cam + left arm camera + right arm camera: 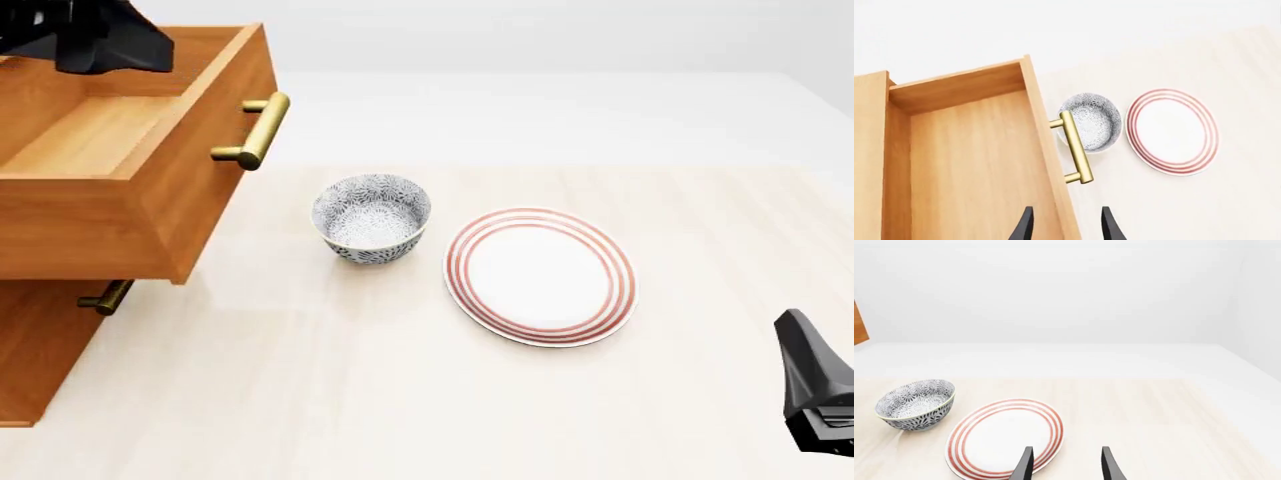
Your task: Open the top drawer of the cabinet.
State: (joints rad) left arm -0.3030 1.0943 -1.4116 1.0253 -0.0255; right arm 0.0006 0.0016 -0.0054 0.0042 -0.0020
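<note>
The left gripper (1066, 227), fingers spread and holding nothing, hovers above the top drawer (127, 150), which juts well out of the cabinet (34, 340) at the tabletop's left edge. The right gripper (1066, 465) idles open. The pull looks finished; next, withdraw clear of the brass handle (1075, 147).

The top drawer (127, 190), an orange-brown wooden box with a paler inside and a brass bar handle (256, 132), stands pulled well out from the tall orange-brown cabinet (34, 350), overhanging a lower drawer's brass handle (104, 298).
</note>
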